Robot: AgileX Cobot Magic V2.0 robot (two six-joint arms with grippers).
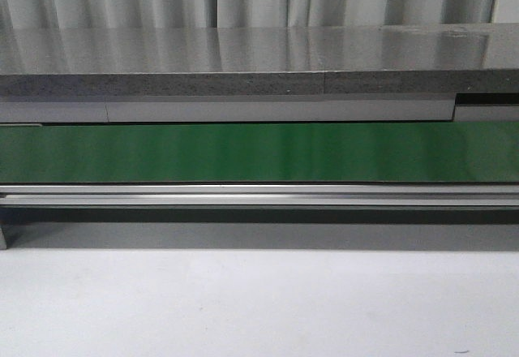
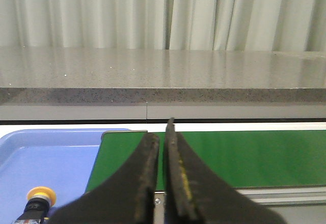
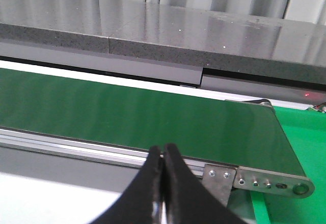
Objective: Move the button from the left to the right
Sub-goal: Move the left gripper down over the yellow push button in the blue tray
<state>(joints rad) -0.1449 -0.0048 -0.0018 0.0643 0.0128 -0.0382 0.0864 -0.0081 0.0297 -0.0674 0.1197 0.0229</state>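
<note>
The button (image 2: pixel 41 195) lies in a blue tray (image 2: pixel 61 158) that sits just beside the left end of the green belt (image 1: pixel 259 152), its yellow cap tipped up toward the tray's middle and its black body running off the edge of the left wrist view. That placement reads as a starting point: the tray feeds the left arm, and the belt runs the whole way across toward the right side. The left gripper (image 2: pixel 163 132) is held level in front of the belt's left end, near the tray's edge, its fingers nearly together with only a thin slit between them and nothing in them. The right gripper (image 3: pixel 163 150) waits short of the belt's front rail (image 3: pixel 76 150) near the right end, fingers pressed together and empty. Nothing has been picked up yet.
</note>
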